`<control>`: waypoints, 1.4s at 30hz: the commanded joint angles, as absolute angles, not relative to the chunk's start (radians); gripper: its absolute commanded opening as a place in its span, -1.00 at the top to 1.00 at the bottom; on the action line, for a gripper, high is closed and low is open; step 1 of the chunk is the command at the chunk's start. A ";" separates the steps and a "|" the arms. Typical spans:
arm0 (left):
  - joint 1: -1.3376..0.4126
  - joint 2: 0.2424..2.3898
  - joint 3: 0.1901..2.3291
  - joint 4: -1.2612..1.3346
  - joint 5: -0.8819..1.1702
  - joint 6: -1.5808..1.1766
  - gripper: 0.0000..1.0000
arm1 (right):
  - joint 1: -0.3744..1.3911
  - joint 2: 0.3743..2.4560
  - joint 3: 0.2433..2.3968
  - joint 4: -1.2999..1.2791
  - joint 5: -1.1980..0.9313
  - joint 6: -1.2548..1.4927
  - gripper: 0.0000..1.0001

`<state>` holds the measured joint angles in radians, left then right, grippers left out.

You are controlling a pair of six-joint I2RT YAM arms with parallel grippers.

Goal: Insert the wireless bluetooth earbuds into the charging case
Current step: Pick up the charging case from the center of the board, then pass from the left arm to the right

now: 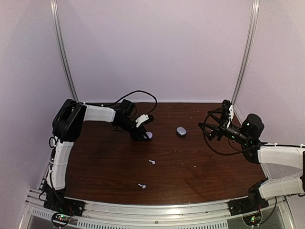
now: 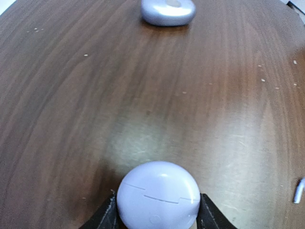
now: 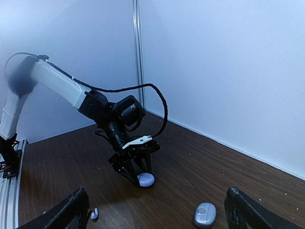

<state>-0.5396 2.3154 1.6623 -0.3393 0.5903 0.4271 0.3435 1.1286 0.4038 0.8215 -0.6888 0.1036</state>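
Note:
A closed round lavender charging case (image 2: 158,183) rests on the brown table, pinched on both sides by my left gripper (image 2: 158,210). The same case shows in the top view (image 1: 149,135) and in the right wrist view (image 3: 146,179), with the left gripper (image 1: 142,134) over it. Two tiny whitish earbuds lie loose in front of it: one (image 1: 152,162) mid-table, one (image 1: 141,185) nearer the front edge. One earbud (image 2: 299,190) shows at the right edge of the left wrist view. My right gripper (image 1: 211,126) hangs open and empty above the table's right side.
A second silver-lavender oval case (image 1: 181,131) lies closed between the two grippers, also seen in the left wrist view (image 2: 168,10) and the right wrist view (image 3: 205,214). White walls enclose the back and sides. A black cable loops behind the left arm.

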 commanded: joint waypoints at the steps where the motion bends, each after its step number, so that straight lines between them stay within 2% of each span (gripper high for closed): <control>1: -0.565 2.206 1.599 -0.355 0.783 0.408 0.26 | 0.383 1.089 0.383 0.887 -0.744 0.095 -1.00; 10: -0.703 1.987 1.517 -0.530 1.042 0.463 0.27 | 0.595 0.965 0.397 0.772 -0.674 0.043 -0.83; 15: -0.788 1.907 1.514 -0.601 1.211 0.477 0.27 | 0.748 0.886 0.440 0.625 -0.621 -0.054 -0.77; 19: -0.835 1.884 1.568 -0.767 1.315 0.576 0.26 | 0.885 0.839 0.499 0.458 -0.562 -0.141 -0.68; 24: -0.871 1.864 1.600 -0.875 1.419 0.658 0.24 | 1.015 0.850 0.565 0.298 -0.508 -0.237 -0.55; 30: -0.920 1.858 1.610 -0.896 1.449 0.672 0.23 | 1.143 0.887 0.621 0.189 -0.422 -0.319 -0.44; 42: -0.971 1.871 1.603 -0.898 1.499 0.674 0.23 | 1.237 0.972 0.711 0.065 -0.320 -0.437 -0.20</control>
<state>-0.9718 1.8900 1.5814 -0.8917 1.4502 0.6548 1.2072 0.9554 0.6666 0.1207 -0.3862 -0.3832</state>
